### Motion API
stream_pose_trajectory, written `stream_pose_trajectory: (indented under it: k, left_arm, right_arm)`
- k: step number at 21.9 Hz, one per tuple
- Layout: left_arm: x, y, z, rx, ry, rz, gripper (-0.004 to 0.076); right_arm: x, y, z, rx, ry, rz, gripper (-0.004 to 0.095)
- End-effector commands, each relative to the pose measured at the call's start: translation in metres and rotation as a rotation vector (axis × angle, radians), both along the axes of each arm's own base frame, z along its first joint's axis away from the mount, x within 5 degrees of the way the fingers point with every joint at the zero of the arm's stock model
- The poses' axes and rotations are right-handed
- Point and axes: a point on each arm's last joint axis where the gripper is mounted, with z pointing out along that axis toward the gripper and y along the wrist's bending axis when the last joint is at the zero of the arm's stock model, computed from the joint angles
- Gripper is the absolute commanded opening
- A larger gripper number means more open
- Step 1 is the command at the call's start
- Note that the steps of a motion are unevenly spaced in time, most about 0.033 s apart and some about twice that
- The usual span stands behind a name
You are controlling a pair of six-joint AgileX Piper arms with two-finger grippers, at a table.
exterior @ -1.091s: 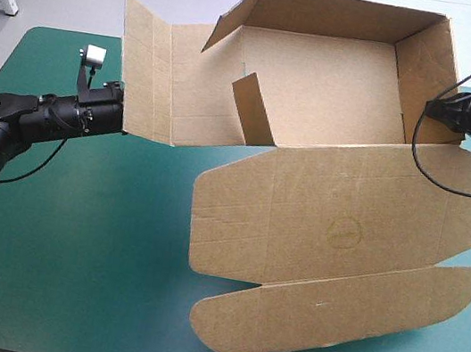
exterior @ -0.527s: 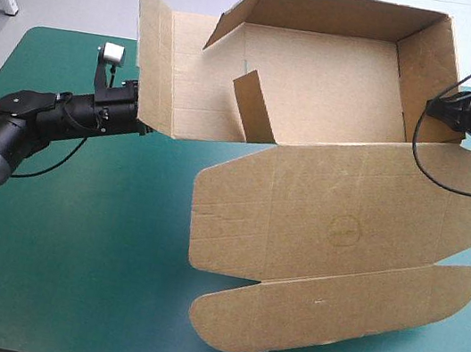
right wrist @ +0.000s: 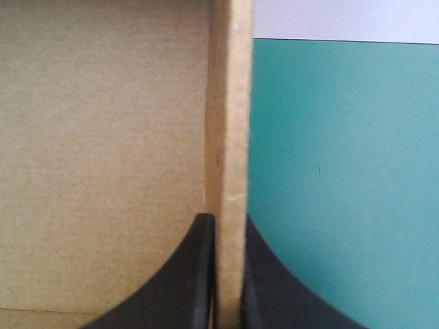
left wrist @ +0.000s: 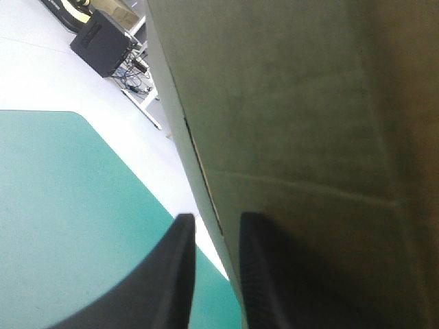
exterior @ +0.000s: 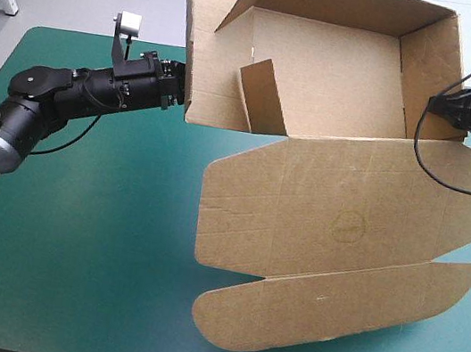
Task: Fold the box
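wrist views show left gripper (left wrist: 212, 221) pushing against the box and right gripper (right wrist: 227, 218) pinching it.

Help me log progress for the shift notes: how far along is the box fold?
Done: the box's far wall and right wall stand raised. In hand: the left gripper, part open against the left side panel, holds it nearly upright; the right gripper pinches the right wall. Left: the inner flap stands loose, untucked, and the lid lies flat toward the near edge.
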Motion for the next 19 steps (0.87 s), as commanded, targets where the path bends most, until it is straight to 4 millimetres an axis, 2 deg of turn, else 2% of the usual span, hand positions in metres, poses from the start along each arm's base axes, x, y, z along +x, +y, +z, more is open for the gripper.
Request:
stream_pose_trajectory:
  k: [1,8,15,17,19]
  left_arm:
    - [-0.015,-0.002,0.033,-0.125,-0.045,-0.036,0.0168]
    - [-0.028,-0.005,0.05,-0.155,-0.053,-0.175,0.0168]
    - [-0.022,-0.022,0.042,-0.154,-0.018,-0.19,0.017]
    - [-0.021,-0.024,0.044,-0.152,-0.02,-0.168,0.0214]
    - [-0.022,-0.024,0.05,-0.153,-0.04,-0.168,0.0293]
  right_arm:
    - [-0.013,0.003,0.027,0.01,-0.115,-0.028,-0.0005]
    - [-0.012,0.002,0.027,0.01,-0.124,-0.037,-0.0005]
    - [-0.013,0.003,0.028,0.023,-0.122,-0.032,-0.0005]
    - [-0.013,0.003,0.028,0.023,-0.12,-0.034,-0.0005]
    - [-0.013,0.002,0.028,0.023,-0.118,-0.039,-0.0005]
